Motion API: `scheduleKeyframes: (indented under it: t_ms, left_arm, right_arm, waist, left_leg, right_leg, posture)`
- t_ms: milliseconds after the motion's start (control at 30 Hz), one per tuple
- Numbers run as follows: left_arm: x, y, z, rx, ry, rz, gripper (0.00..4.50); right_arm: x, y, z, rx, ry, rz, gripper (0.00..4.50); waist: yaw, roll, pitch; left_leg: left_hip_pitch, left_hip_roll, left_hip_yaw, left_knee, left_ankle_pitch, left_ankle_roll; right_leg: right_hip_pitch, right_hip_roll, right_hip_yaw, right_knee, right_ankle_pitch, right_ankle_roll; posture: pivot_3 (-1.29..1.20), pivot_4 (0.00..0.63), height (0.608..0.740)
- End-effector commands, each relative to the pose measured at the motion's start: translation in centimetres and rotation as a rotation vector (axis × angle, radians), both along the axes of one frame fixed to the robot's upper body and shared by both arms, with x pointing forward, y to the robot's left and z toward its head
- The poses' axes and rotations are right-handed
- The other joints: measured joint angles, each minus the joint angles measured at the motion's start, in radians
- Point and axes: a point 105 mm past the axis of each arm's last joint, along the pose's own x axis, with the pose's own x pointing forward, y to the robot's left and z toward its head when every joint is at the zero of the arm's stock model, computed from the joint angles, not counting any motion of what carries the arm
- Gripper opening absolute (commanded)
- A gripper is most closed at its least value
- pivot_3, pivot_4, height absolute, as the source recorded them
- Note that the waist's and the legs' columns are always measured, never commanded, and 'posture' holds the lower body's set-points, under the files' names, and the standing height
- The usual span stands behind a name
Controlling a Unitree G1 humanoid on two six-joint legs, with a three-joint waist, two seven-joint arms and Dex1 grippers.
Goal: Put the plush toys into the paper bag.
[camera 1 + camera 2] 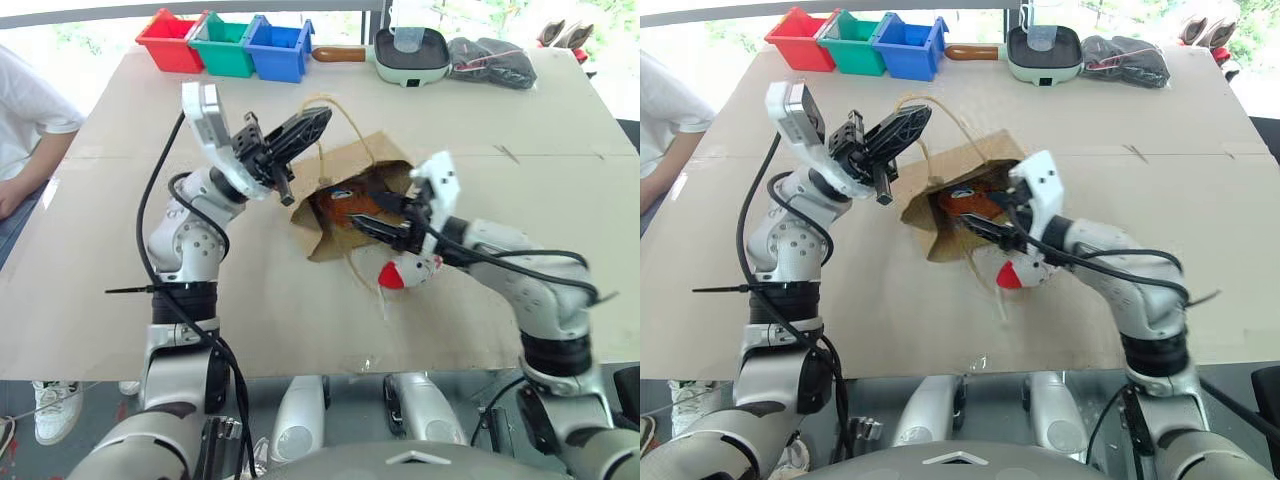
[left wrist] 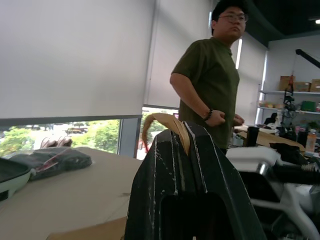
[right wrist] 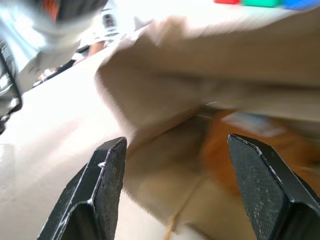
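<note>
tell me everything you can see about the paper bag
The paper bag is plain brown kraft paper, creased and lying on its side on the table, its mouth gaping toward the robot. It has thin twisted paper loop handles: the left tool is shut on the upper handle, holding it up off the table; the lower handle trails on the table. Inside lies the brown plush toy. The open right tool sits at the mouth. The white plush toy lies just outside.
</note>
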Motion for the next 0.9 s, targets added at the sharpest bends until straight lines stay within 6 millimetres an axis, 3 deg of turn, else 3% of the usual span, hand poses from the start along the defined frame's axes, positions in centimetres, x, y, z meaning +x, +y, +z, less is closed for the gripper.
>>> scheduleKeyframes:
  t_ms: [33,167,267,400,500,600,767,900]
  left_arm:
    - [-1.0,0.5,1.4,-0.021,-0.064,0.037,0.0]
    - [-0.9,0.4,1.3,-0.027,-0.045,0.065,0.0]
    - [-0.8,0.2,1.4,-0.034,-0.037,0.076,0.0]
    - [-0.8,-0.2,1.5,-0.048,-0.031,0.081,0.0]
    - [-1.0,-0.6,1.6,-0.061,-0.022,0.078,0.0]
    - [-1.2,-0.8,1.5,-0.062,-0.013,0.077,0.0]
    - [-1.2,-0.7,1.4,-0.069,0.006,0.097,0.0]
    - [-1.1,-0.7,1.3,-0.075,0.019,0.111,0.0]
  right_arm:
    - [-1.9,-2.0,1.5,-0.019,-0.058,-0.036,3.04]
    - [-4.0,-3.6,0.6,-0.204,-0.077,0.005,3.04]
    - [-5.0,-5.0,-1.5,-0.404,-0.051,0.042,3.04]
    - [-3.8,-6.2,-4.9,-0.568,-0.009,0.007,3.04]
    - [-1.7,-5.9,-6.9,-0.631,-0.037,-0.03,3.04]
    - [0.2,-5.6,-7.7,-0.648,-0.086,-0.082,2.17]
    - [0.9,-5.6,-7.2,-0.583,-0.1,-0.131,0.02]
    - [0.6,-5.8,-5.6,-0.511,-0.142,-0.135,0.02]
  waist:
    - [-0.001,0.0,0.0]
    - [-0.004,0.0,0.0]
    - [-0.005,0.0,0.0]
    - [-0.009,-0.001,0.0]
    - [-0.008,-0.002,-0.001]
    - [-0.009,-0.002,-0.001]
    - [-0.006,-0.002,-0.001]
    - [-0.004,-0.002,-0.001]
  left_leg:
    - [0.0,0.0,0.0,0.0,0.0,0.0]
    - [0.001,0.0,0.0,0.0,0.0,0.0]
    - [0.001,0.0,0.001,0.0,0.0,0.0]
    - [0.002,0.0,0.001,0.001,0.0,0.0]
    - [0.002,0.0,0.001,0.001,0.0,0.0]
    - [0.002,0.0,0.002,0.002,0.0,0.0]
    - [0.002,0.0,0.001,0.002,0.0,0.0]
    - [0.002,0.0,0.001,0.002,0.0,0.0]
  right_leg:
    - [0.0,0.0,0.0,0.0,0.0,0.0]
    - [0.0,0.0,0.0,0.001,0.0,0.0]
    - [0.001,0.0,0.001,0.0,0.0,0.0]
    - [0.001,0.001,0.001,0.0,0.0,0.0]
    - [0.001,0.001,0.002,0.0,0.0,0.001]
    - [0.001,0.001,0.002,0.0,0.0,0.001]
    - [0.001,0.001,0.002,0.0,0.0,0.0]
    - [0.001,0.001,0.002,0.001,0.0,0.0]
  posture:
    - [0.0,0.15,0.74]
    - [0.0,0.15,0.74]
    - [0.0,0.15,0.74]
    - [0.0,0.15,0.74]
    - [0.0,0.15,0.74]
    - [0.0,0.15,0.74]
    - [0.0,0.15,0.74]
    - [0.0,0.15,0.74]
